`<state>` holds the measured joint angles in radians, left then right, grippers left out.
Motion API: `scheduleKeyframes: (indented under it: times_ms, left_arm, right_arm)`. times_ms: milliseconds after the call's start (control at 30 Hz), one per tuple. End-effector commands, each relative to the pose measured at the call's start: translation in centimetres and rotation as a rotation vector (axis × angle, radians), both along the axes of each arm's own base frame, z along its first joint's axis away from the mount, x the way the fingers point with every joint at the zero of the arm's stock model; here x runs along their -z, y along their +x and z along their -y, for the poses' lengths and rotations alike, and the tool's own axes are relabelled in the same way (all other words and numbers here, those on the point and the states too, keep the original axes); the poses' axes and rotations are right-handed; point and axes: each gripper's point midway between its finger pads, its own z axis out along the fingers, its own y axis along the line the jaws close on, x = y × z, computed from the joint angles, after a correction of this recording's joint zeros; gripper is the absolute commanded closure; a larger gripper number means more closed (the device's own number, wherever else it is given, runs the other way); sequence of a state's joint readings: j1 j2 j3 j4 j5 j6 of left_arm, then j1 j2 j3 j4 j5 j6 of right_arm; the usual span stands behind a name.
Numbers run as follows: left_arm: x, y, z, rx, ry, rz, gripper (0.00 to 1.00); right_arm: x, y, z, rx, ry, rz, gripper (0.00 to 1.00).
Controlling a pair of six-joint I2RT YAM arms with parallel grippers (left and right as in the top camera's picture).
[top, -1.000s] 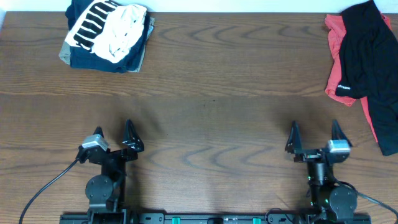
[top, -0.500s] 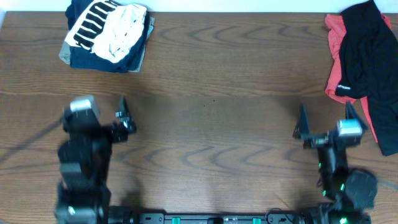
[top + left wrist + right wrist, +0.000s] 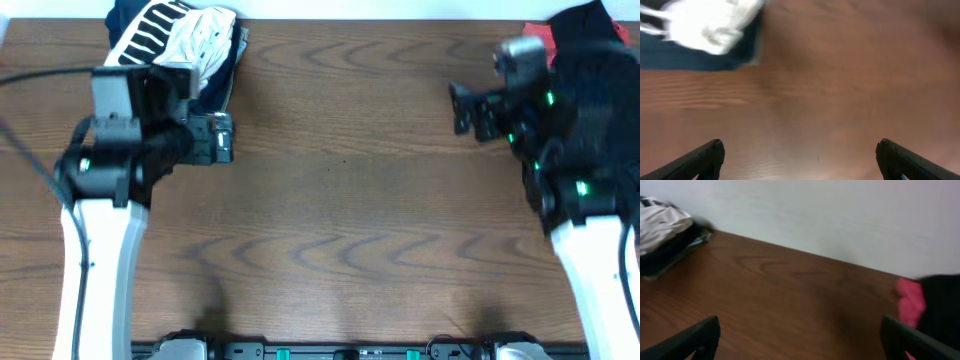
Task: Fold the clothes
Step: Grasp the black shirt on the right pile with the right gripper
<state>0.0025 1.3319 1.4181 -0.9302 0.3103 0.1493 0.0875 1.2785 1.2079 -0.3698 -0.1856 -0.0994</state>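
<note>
Neither arm holds anything. The left gripper [image 3: 799, 150] hangs above the wooden table [image 3: 340, 200] with its fingers spread wide and only bare wood between them. A folded stack [image 3: 700, 30] of white and dark navy cloth lies ahead of it and off to its left.

The right gripper [image 3: 800, 330] is just as wide open and empty. The unfolded clothes lie ahead of it and to its right, well apart from the fingers: the black shirt [image 3: 942, 305] is heaped with the coral-red T-shirt [image 3: 910, 302] showing at its edge. From overhead the right arm covers most of that heap, so how the garments overlap cannot be told.

This reads as the reach before the first pick — no garment is spread out for folding yet. The next move probably calls for the right gripper to swing right and forward, drop onto an edge of the black shirt, pinch only that one layer, and draw it onto the bare wood between the arms.
</note>
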Motion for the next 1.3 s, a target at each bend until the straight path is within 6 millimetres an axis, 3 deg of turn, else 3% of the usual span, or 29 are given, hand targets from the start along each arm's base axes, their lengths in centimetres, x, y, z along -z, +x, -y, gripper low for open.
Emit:
scheduleKeyframes:
  times_ms: [0,133,233,367,567,733,967,1067,1267]
  left_arm:
    - [0.8,0.0,2.9,0.249,-0.04,-0.008,0.02]
    - [2.7,0.6,3.0,0.249,-0.054,-0.07,0.02]
    - [3.4,0.9,3.0,0.247,-0.053,-0.089,0.02]
    - [3.2,1.5,3.0,0.247,-0.05,-0.066,0.02]
    - [3.1,1.7,3.0,0.248,-0.049,-0.055,0.02]
    - [3.1,1.7,3.0,0.248,-0.049,-0.056,0.02]
    - [3.1,1.6,3.0,0.248,-0.049,-0.056,0.02]
    - [3.1,1.6,3.0,0.247,-0.049,-0.057,0.02]
    - [3.1,1.6,3.0,0.247,-0.05,-0.058,0.02]
  right_arm:
    - [0.6,1.3,-1.6,-0.076,0.036,-0.031,0.01]
    - [2.8,2.2,-1.4,-0.061,0.04,-0.087,0.01]
    - [4.1,3.0,0.4,0.023,0.005,-0.116,0.01]
    - [6.1,4.2,5.5,0.183,-0.036,-0.155,0.01]
    - [11.9,4.7,15.7,0.424,0.018,-0.297,0.01]
    - [16.7,4.0,22.2,0.569,0.065,-0.391,0.11]
    - [22.3,3.4,25.5,0.678,0.027,-0.497,0.25]
    - [23.7,2.8,26.8,0.757,-0.012,-0.524,0.27]
    - [27.1,2.9,27.3,0.775,-0.021,-0.573,0.31]
